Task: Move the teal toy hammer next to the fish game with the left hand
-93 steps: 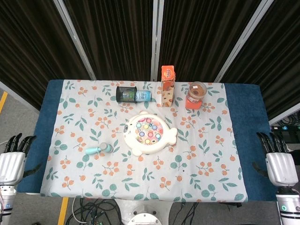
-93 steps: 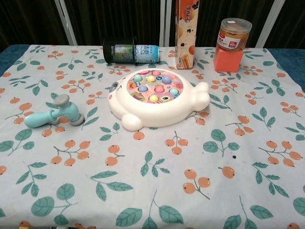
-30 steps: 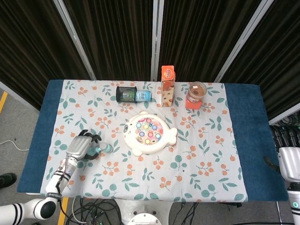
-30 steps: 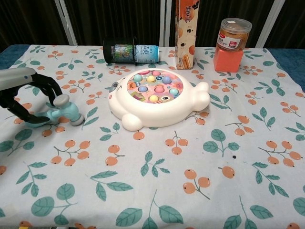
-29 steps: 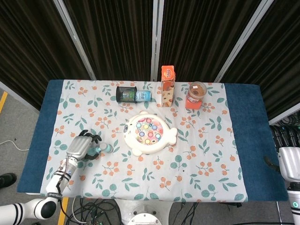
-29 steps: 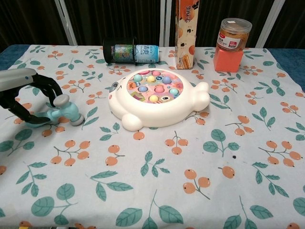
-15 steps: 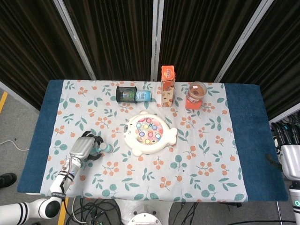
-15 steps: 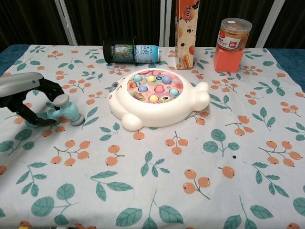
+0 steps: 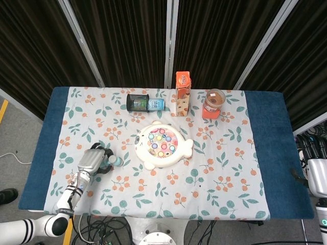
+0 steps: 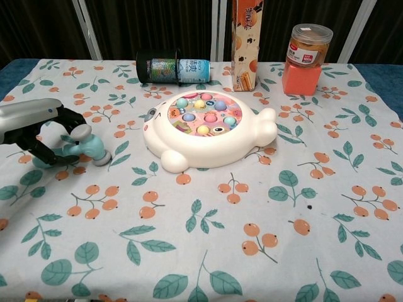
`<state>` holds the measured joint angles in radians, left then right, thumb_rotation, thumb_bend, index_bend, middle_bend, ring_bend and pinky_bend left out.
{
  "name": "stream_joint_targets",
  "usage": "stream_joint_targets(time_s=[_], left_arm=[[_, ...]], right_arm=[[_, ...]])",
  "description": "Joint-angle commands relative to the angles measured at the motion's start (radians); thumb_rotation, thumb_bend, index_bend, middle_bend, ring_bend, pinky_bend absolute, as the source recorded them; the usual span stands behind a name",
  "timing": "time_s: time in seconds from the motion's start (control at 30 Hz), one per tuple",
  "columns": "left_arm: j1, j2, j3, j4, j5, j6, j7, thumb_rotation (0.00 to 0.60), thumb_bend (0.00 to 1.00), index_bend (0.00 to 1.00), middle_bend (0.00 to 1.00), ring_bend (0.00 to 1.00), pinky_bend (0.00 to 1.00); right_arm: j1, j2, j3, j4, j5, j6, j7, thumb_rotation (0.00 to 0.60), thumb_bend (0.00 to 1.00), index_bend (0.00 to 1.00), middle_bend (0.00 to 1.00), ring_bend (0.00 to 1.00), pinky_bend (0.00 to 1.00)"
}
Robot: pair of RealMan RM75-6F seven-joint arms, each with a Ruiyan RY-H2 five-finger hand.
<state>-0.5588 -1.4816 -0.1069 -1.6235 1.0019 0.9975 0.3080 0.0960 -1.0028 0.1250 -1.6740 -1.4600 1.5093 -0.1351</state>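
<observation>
At left of the chest view, the silver left hand with black fingers is curled around the handle of the teal plastic toy hammer, which lies on the floral tablecloth, apart from the white fish-shaped game with coloured pieces at centre. Lower right of the head view, the right hand sits off the table; it is open. Behind the game lies a black mesh cup.
</observation>
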Motion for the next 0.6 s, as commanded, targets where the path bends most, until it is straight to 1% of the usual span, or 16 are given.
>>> stream_joint_targets(time_s=[0.03,0.2,0.4,0.6], left_arm=[[-0.001,0.001,0.0,-0.002,0.001,0.0,-0.001,0.6,0.35,0.42,0.42,0.27,0.11],[-0.004,0.0,0.001,-0.003,0.004,0.001,-0.002,0.6,0.35,0.43,0.42,0.27,0.11],[-0.004,-0.015,-0.001,0.011,0.003,0.014,-0.003,0.6,0.36,0.46,0.44,0.29,0.15],[-0.001,-0.024,-0.001,0.022,0.013,0.024,-0.011,0.6,0.38,0.51,0.47,0.32,0.25]], right_arm=[[0.0,-0.001,0.0,0.002,0.002,-0.001,0.002,0.6,0.1,0.0,0.11,0.0,0.01],[0.0,-0.002,0.0,0.004,0.004,-0.001,0.005,0.6,0.1,0.0,0.11,0.0,0.01],[-0.003,-0.004,-0.002,0.008,0.006,-0.001,0.01,0.6,0.1,0.0,0.11,0.0,0.01],[-0.002,-0.006,-0.004,0.01,0.007,-0.004,0.012,0.6,0.1,0.0,0.11,0.0,0.01]])
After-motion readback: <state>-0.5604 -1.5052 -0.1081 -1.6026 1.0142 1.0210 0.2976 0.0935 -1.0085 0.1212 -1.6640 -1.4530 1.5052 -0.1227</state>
